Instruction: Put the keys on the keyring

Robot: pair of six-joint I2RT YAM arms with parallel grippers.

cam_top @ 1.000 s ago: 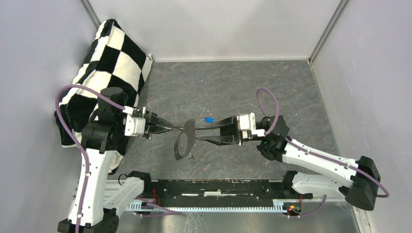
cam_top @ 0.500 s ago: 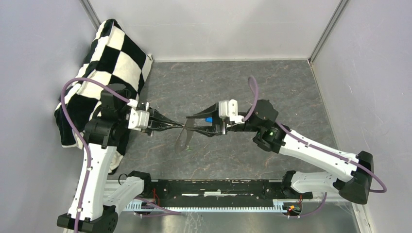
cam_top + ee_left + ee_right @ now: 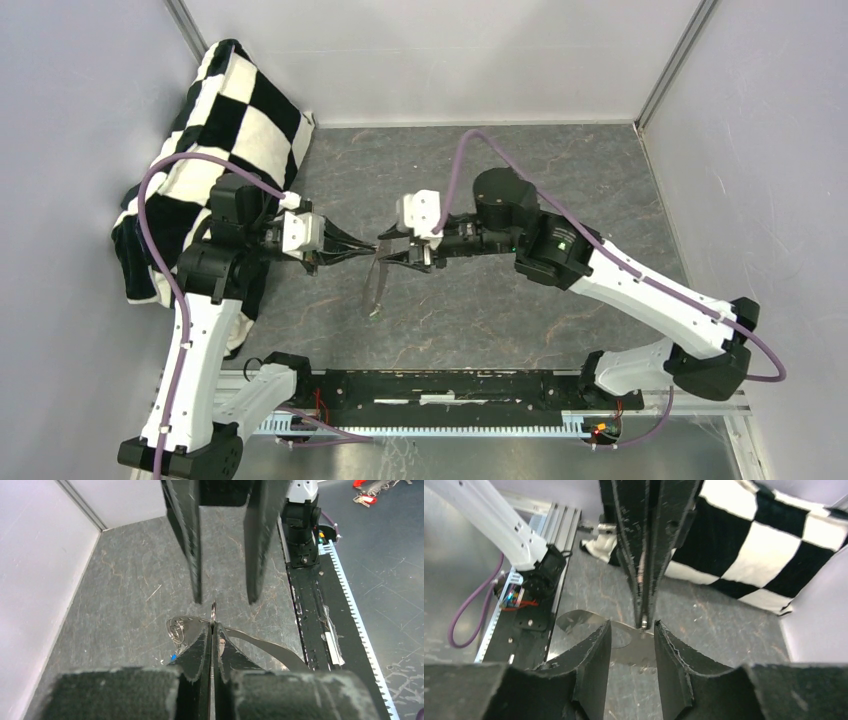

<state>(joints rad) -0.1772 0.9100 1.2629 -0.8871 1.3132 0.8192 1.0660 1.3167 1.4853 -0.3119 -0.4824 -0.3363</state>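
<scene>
Near: my left gripper (image 3: 212, 632) has its jaws pressed flat together on the top edge of the keyring (image 3: 181, 627). Only a sliver of metal shows above the fingertips. The rest of the loop hangs below, over the middle of the tabletop (image 3: 125, 580), a little toward its left edge. Whether its lower end touches the surface I cannot tell.

Just beyond: my right gripper (image 3: 225, 597) is nose to nose with the left, jaws part-way apart, straddling that sliver without touching it. I see nothing between them, and no key.

Below: a small blue speck on the tabletop just beside the hanging loop, probably the blue key (image 3: 172, 656). The green key I cannot place with confidence. Neither key looks threaded.

Far: checkered cloth (image 3: 215, 130) heaped in the far left corner, well apart from the work.

Risks, my reading:
- The pinch is on a thin edge. A nudge from the right fingers could swivel the loop or pull it free, and it would drop.
- If the right jaws close here they take the ring, not a key.
- The fingertips nearly meet; a small forward creep would mean finger-on-finger contact.
- The loop looks flat and stiff, but it may not hold steady for threading.
- The keys are tiny and lie flat; a pinch may skid them.
</scene>
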